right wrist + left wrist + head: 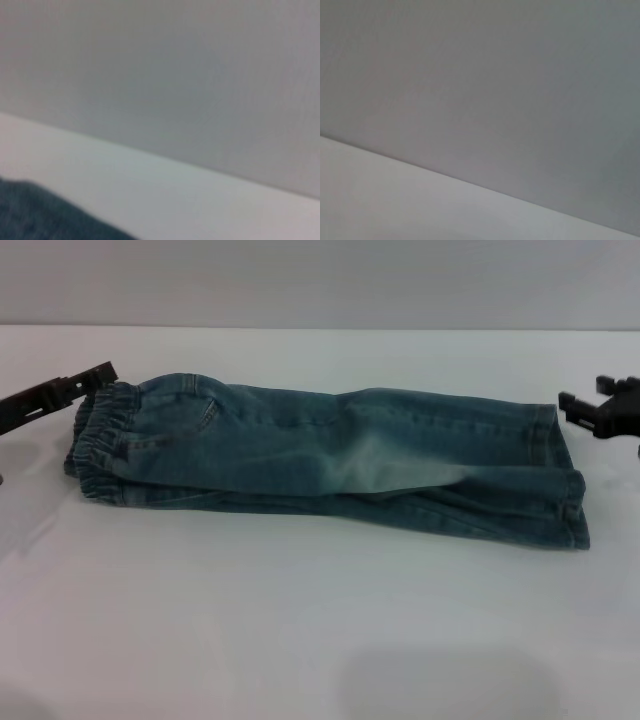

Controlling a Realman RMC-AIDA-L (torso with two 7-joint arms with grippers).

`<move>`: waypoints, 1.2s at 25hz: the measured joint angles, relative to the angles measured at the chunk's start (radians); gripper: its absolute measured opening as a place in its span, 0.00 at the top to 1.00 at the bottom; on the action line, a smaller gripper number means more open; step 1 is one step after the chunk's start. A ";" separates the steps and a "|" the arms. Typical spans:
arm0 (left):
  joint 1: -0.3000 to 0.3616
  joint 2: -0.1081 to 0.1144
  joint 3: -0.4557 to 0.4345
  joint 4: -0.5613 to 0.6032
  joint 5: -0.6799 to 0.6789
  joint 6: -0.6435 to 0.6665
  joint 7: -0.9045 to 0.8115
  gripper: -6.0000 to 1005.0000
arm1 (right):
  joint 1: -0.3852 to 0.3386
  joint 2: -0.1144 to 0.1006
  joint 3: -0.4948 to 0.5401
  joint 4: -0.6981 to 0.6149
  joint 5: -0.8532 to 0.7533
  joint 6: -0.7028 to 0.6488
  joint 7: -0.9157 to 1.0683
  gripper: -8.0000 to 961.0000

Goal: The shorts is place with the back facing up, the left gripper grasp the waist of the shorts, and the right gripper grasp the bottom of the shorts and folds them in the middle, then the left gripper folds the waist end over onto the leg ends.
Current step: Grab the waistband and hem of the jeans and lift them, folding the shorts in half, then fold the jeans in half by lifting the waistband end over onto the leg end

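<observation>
- I have the shorts (330, 465) lying flat on the white table (300, 630), already doubled lengthwise, one leg stacked on the other.
- The elastic waist (100, 445) sits at my left end of the cloth, the leg hems (565, 490) at my right end.
- My left gripper (75, 388) is at the far left, its dark tip just beside the far corner of the waist, close to touching; I cannot tell whether it actually makes contact.
- From that gripper, the waistband runs toward me and the rest of the denim stretches off to its right.
- I cannot tell whether its fingers are apart or together; only a dark bar shows in the head view.
- My right gripper (605, 408) is at the far right, just beyond the hems and slightly farther back, with a strip of bare table between it and the cloth.
- Its fingers are partly open.
- My left wrist view shows only table (395, 200) and grey wall (495, 75).
- My right wrist view catches a corner of denim (45, 215) at its edge, with table and wall behind.
</observation>
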 joint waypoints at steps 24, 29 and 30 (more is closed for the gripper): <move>0.070 -0.009 0.064 -0.030 -0.076 0.222 0.147 0.14 | -0.002 0.001 -0.005 0.004 0.214 -0.073 -0.113 0.41; 0.068 -0.025 0.074 -0.041 -0.073 0.172 0.157 0.14 | -0.004 0.001 -0.005 0.004 0.215 -0.094 -0.113 0.41; 0.064 -0.026 0.082 -0.056 -0.073 0.150 0.160 0.14 | -0.004 0.001 -0.005 0.004 0.216 -0.100 -0.113 0.41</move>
